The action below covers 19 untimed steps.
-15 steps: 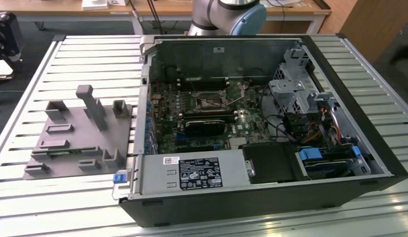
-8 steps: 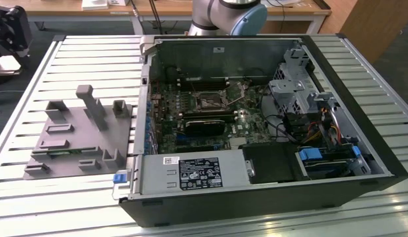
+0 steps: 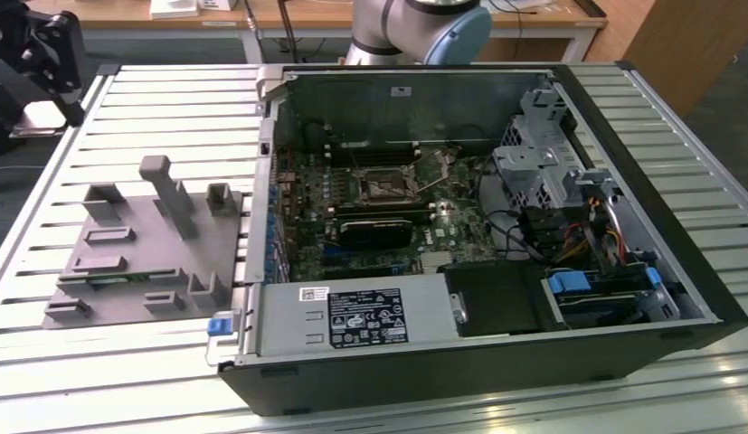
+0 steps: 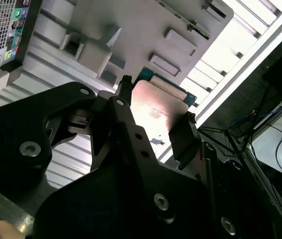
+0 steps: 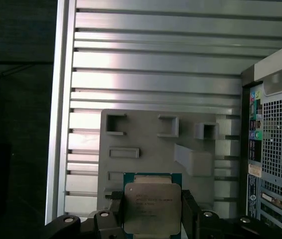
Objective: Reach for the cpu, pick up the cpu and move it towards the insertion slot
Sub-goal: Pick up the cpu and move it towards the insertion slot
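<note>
Ribbed aluminium tabletop (image 3: 168, 99) carries an open computer case (image 3: 470, 371) lying on its side, with wooden desks behind it and the grey-and-blue base of the robot arm (image 3: 410, 23) just beyond the case's far wall. Outside the case, against its wall on the exterior view's left, sits a grey plastic fixture (image 3: 132, 262) with upright posts and shallow rectangular recesses.

Inside the case, the green motherboard (image 3: 349, 253) fills the half towards the fixture. The insertion slot (image 3: 383, 185) is a small dark square with a shiny metal frame, set in the board's upper middle. A long black card (image 3: 374, 231) lies just below the slot. A labelled power supply (image 3: 349, 318) runs along the case's near wall, and a metal drive cage (image 3: 536, 172) with bundled cables stands on the side away from the fixture.

In both wrist views the gripper (image 5: 152, 211) is clamped on the cpu (image 5: 152, 206). Its black fingers (image 5: 112, 216) press two opposite edges of the chip, and the silvery top with its green rim faces the camera. In the second wrist view the cpu (image 4: 156, 112) sits between those fingers (image 4: 181, 139), with the fixture's recesses seen beyond it. The chip is outside the case, held above the grey fixture beside the case's perforated rear panel (image 5: 275, 149). The slot lies inside the case, so the chip is well apart from it. I cannot tell how high above the fixture the chip hangs.
</note>
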Each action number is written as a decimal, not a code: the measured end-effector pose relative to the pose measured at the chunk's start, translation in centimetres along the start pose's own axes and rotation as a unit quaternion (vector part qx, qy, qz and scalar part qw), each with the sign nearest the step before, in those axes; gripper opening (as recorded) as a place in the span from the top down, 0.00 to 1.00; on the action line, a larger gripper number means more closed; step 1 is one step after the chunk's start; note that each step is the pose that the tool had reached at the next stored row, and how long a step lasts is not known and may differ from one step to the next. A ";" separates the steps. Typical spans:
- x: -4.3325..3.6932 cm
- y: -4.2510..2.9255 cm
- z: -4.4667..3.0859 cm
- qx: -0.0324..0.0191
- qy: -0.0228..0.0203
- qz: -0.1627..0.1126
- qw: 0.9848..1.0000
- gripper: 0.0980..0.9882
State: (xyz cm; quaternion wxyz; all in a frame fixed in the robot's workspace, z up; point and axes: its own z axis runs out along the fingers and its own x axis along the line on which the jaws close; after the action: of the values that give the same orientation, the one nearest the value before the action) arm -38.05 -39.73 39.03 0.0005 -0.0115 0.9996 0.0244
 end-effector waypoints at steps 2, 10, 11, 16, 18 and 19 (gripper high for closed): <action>-0.57 -0.01 0.00 0.000 0.000 0.000 1.000 0.50; -2.98 -0.07 0.01 0.000 0.000 0.000 1.000 0.50; -3.29 -0.08 0.01 0.000 0.000 0.000 1.000 0.50; -5.18 -0.12 0.01 0.000 -0.001 0.000 1.000 0.50; -5.71 -0.13 0.01 0.000 -0.001 0.000 1.000 0.50; -5.96 -0.14 0.01 0.000 -0.001 0.000 1.000 0.50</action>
State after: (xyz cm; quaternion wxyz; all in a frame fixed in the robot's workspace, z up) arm -32.09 -39.73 39.02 0.0014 -0.0111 0.9996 0.0244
